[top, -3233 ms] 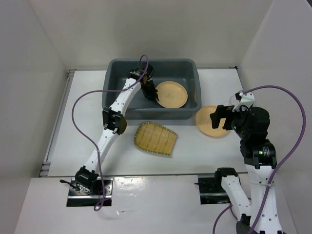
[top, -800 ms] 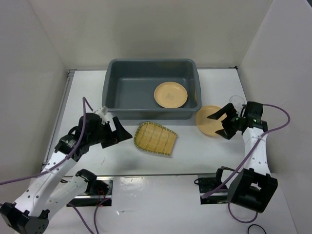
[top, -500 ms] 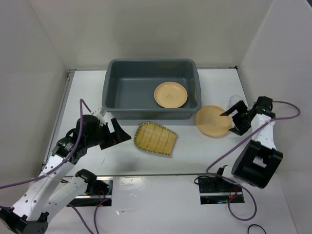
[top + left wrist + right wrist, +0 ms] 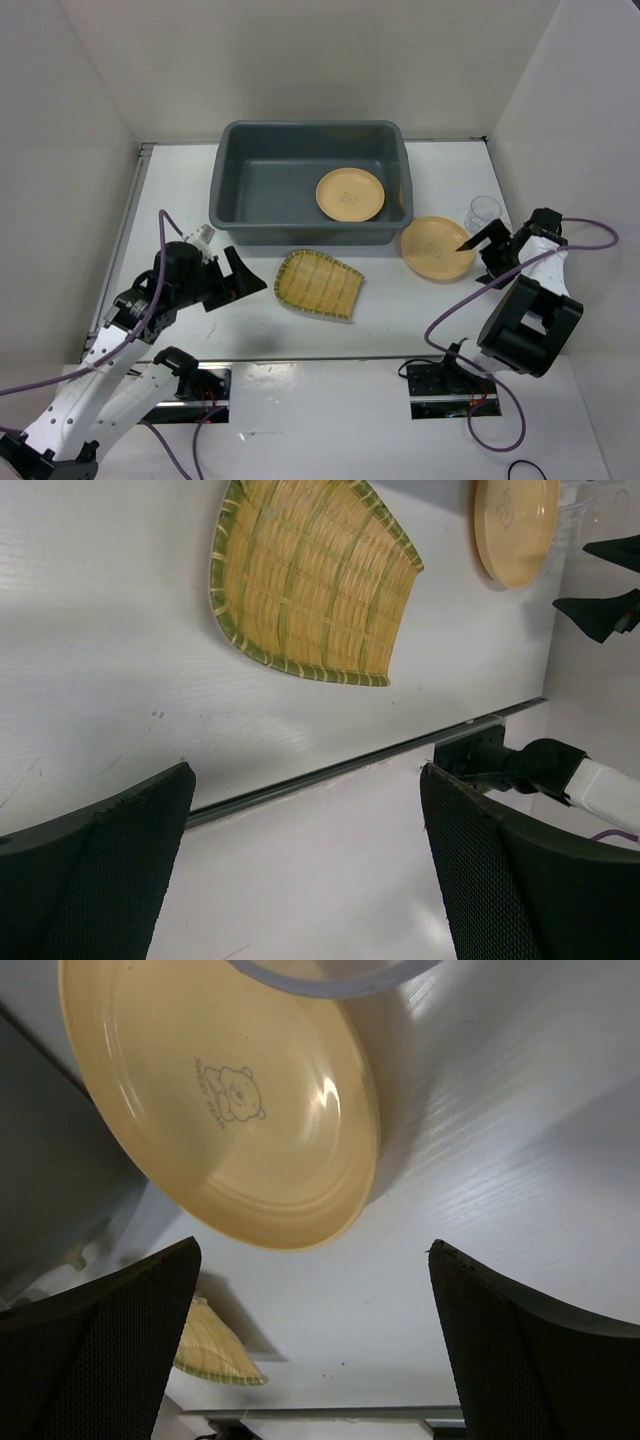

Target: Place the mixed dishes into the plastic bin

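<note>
plate in the bin (image 4: 350, 193): tan-orange, flat on the floor of the bin (image 4: 265, 195), toward its right wall. Well apart from both sets of jaws.
plate on the desk (image 4: 437, 248): same colour, outside the bin, just beside its near right corner. Sits directly ahead of the right jaws. The right wrist view shows a small bear print on its face.
tray (image 4: 320, 284): yellow, ribbed, green-edged, flat on the desk (image 4: 170, 200). Near the bin's front wall. Ahead of the left jaws and apart from them.
bin: dark grey tub, far side of the desk, beyond both sets of jaws. About as near the left jaws as the right jaws. One plate inside.
left jaws: spread wide, gripping nothing, pointed toward the tray's left edge. In the wrist view the tray lies ahead, up between the two fingers.
right jaws: spread wide, gripping nothing. In the top view one fingertip sits at the rim of the plate on the desk; contact there, can't tell. In the wrist view the plate is ahead and clear of both fingers.
cup (image 4: 483, 211): clear, upright on the desk, beyond the right jaws, just beside the far right edge of the plate on the desk.
</note>
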Motion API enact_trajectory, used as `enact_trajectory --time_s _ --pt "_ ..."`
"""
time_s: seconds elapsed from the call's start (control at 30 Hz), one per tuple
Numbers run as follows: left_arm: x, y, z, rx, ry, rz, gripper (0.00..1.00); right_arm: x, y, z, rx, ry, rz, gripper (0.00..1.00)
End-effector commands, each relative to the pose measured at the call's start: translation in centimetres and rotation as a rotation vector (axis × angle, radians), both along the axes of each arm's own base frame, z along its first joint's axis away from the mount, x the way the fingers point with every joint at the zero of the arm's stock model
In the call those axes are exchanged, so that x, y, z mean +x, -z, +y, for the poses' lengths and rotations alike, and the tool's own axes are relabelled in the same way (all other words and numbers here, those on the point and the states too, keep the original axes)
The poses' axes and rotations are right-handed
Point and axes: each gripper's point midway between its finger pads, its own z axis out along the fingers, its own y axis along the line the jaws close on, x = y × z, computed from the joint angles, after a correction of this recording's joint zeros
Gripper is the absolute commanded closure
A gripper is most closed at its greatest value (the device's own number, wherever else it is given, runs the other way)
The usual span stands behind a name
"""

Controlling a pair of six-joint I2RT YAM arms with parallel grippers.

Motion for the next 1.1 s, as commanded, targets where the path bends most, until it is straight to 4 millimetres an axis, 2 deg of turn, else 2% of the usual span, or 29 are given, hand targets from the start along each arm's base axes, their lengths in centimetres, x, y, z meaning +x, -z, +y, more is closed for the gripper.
enact_trajectory --time_s 0.0,0.17,0.3,0.37,0.57,0.67,0.7,0.8,0.83,0.93,1.07 --pt "0.6 -0.1 0.2 -0.011 -0.034 -0.016 0.00 0.5 0.9 -1.0 -0.036 0.003 0.001 0.01" --pt "0.4 -0.2 0.2 -0.028 -0.046 -0.015 0.00 1.0 3.1 -1.4 -0.043 -0.031 0.058 0.01" --pt "0.5 -0.3 0.7 -0.027 -0.075 -0.024 0.00 1.7 4.1 -2.2 -0.094 -0.081 0.088 0.01" --pt "0.4 -0.3 0.9 -0.021 -0.084 -0.025 0.00 1.7 4.5 -2.0 -0.077 -0.095 0.096 0.01" --pt "-0.1 0.2 1.3 -0.032 -0.104 -0.023 0.00 3.0 4.6 0.5 -0.070 -0.192 0.004 0.02" --pt "-0.4 0.2 1.6 -0.027 -0.111 -0.025 0.00 3.2 4.7 0.8 -0.064 -0.199 -0.024 0.16" --pt "-0.4 0.2 1.6 -0.027 -0.111 -0.025 0.00 3.1 4.9 0.8 -0.065 -0.199 -0.025 0.24" --pt "-0.7 0.0 1.7 -0.031 -0.111 -0.033 0.00 3.3 5.0 1.2 -0.043 -0.208 -0.039 0.34" --pt "-0.7 0.0 1.7 -0.031 -0.111 -0.033 0.00 3.4 4.9 1.3 -0.036 -0.211 -0.044 0.45" --pt "-0.9 0.4 1.8 -0.034 -0.117 -0.022 0.00 3.6 4.9 1.2 -0.036 -0.211 -0.044 0.69" --pt "-1.0 0.4 2.0 -0.034 -0.124 -0.035 0.00 3.6 4.5 1.5 -0.021 -0.218 -0.056 0.87"
